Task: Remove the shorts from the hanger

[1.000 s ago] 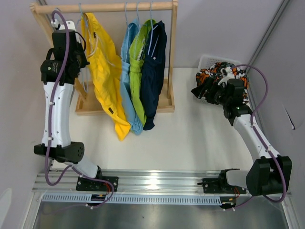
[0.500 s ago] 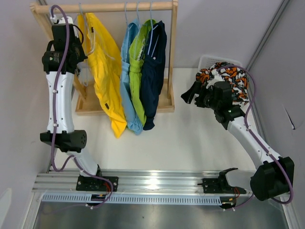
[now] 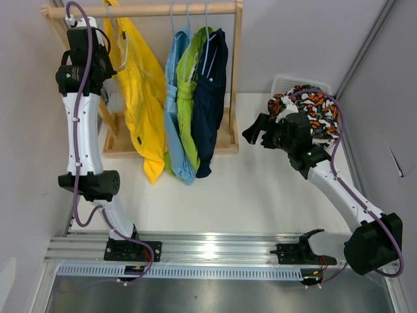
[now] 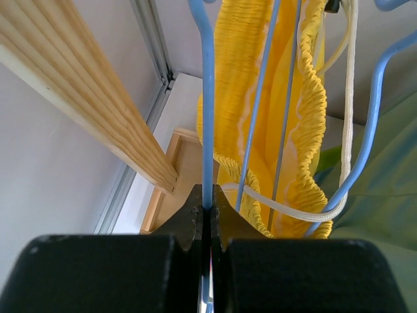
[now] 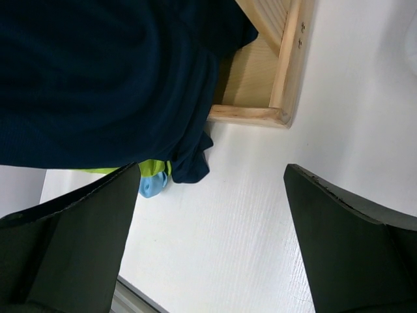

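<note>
The yellow shorts (image 3: 138, 78) hang from a blue hanger (image 4: 208, 98) on the wooden rack's rail (image 3: 150, 10). Their elastic waistband (image 4: 251, 91) shows close in the left wrist view. My left gripper (image 3: 103, 65) is shut on the blue hanger's wire, high up by the rail's left end. Light blue (image 3: 174, 98), lime green (image 3: 188, 91) and dark navy shorts (image 3: 210, 98) hang to the right. The patterned shorts (image 3: 309, 107) lie in the white basket. My right gripper (image 3: 254, 132) is open and empty, just right of the rack's post. The navy shorts (image 5: 104, 72) fill the upper left of its wrist view.
The wooden rack's base (image 3: 225, 145) stands at the back of the white table; its corner (image 5: 277, 98) shows in the right wrist view. A white basket (image 3: 290, 83) sits at the back right by the wall. A metal rail (image 3: 208, 251) runs along the near edge.
My left gripper has moved with the hanger, carrying the yellow shorts along. My right gripper has moved left from the basket towards the rack, still open.
</note>
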### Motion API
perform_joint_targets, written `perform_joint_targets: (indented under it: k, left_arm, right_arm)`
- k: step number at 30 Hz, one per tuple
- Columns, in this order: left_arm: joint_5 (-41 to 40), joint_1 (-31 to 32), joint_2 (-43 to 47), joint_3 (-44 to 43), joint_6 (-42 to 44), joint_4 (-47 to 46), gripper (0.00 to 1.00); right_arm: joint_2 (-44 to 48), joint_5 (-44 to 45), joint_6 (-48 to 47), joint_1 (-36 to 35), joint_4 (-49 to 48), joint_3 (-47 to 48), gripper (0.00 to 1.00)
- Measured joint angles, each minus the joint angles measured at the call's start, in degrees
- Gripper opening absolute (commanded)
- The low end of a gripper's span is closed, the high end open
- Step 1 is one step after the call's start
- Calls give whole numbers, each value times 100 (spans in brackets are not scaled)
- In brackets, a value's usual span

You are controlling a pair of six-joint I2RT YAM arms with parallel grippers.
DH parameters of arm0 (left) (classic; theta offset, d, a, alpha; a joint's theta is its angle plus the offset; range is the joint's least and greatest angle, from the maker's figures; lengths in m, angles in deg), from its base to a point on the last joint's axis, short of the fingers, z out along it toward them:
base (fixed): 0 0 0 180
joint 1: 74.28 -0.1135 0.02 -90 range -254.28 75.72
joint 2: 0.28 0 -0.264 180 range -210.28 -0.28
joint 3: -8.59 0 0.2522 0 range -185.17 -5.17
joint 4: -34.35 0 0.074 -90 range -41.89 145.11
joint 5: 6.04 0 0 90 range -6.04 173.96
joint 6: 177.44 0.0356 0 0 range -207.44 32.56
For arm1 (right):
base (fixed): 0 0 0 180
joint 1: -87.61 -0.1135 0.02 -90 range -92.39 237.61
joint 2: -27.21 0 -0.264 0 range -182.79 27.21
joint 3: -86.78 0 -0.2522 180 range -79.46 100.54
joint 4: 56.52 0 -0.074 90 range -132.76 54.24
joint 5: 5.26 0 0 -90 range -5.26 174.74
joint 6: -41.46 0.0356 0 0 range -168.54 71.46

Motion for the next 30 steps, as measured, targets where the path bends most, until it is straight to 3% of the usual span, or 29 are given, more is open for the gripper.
perform_joint_targets:
  k: [12, 17, 21, 26, 30]
  left_arm:
    - [155, 15, -310, -225, -55, -101, 3]
    - [4, 79, -409, -229, -68, -262, 23]
    - [-160, 188, -426, -254, -79, -431, 61]
    - [-282, 337, -232, 20, -136, -581, 79]
    - [-328, 479, 291, 557, -87, -610, 85]
  right_arm:
    - [-2, 4, 4, -111, -79, -28, 100]
    - [-2, 7, 2, -125, -101, -138, 99]
    - [-2, 4, 2, -125, -105, -212, 100]
    - [-4, 0, 2, -129, -151, -328, 99]
    - [-4, -4, 2, -136, -199, -448, 100]
